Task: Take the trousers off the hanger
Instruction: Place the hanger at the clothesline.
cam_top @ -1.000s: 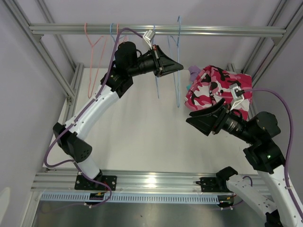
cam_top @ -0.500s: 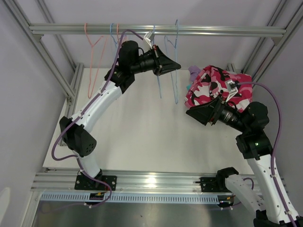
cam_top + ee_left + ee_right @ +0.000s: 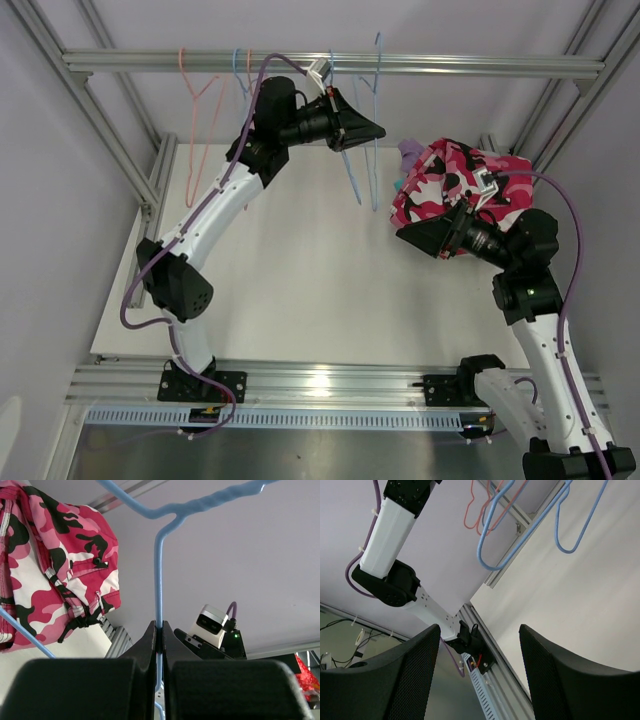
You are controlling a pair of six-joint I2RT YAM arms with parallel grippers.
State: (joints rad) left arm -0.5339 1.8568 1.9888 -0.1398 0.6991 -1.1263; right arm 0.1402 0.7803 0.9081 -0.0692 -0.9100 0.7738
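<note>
Left gripper (image 3: 372,128) is raised to just below the horizontal aluminium rail (image 3: 480,66) at the back of the cell, its two fingers pinched tight on the thin wire of a light-blue wire hanger (image 3: 352,185). The left wrist view confirms this: the wire runs straight up out of the closed fingertips to the fork of the hanger. This hanger hangs tilted and carries no cloth. A second blue wire hanger (image 3: 377,160) hangs just beside it on the right, also bare. A salmon-pink wire hanger (image 3: 190,160) hangs well apart at the left end of the rail. The pink trousers with white and black camouflage blotches (image 3: 450,180) lie crumpled on top of a heap at the far right of the white table (image 3: 300,280), off any hanger. A lilac cloth edge (image 3: 410,150) and a small teal cloth edge (image 3: 399,186) show at the left side of the heap, under the camouflage pair. Right gripper (image 3: 408,235) hovers just beside the near left edge of the heap. Its fingers stand wide apart with nothing between them, as the right wrist view shows, and they point toward the middle of the table.
</note>
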